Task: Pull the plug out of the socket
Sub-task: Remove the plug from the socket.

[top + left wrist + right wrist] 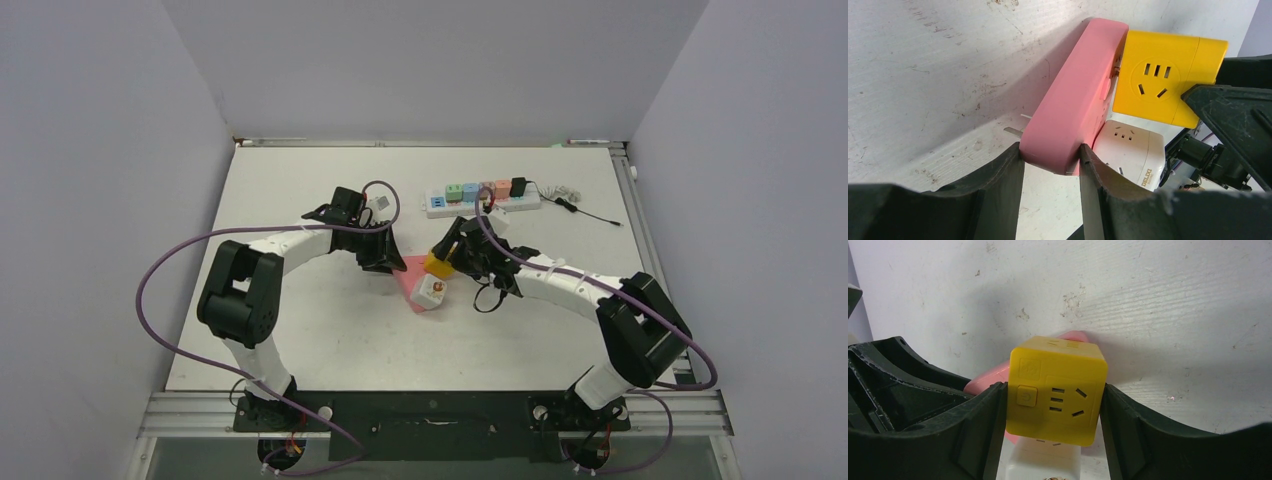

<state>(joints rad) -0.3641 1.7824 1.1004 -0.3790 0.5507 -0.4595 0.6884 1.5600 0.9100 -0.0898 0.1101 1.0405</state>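
A pink socket strip (410,272) (1073,105) lies mid-table, and my left gripper (387,262) (1050,155) is shut on its left end. A yellow cube plug (437,263) (1163,77) (1058,395) sits on the strip's face. In the left wrist view a thin gap with a metal pin shows between the cube and the strip. My right gripper (452,256) (1053,405) is shut on the yellow plug's two sides. A white cube adapter (430,291) (1133,150) (1043,460) sits on the same strip beside the yellow one.
At the back of the table lies a white power strip (483,198) carrying several coloured cubes and a black adapter. Its thin black cable (590,211) trails to the right. Grey walls close in the table on three sides.
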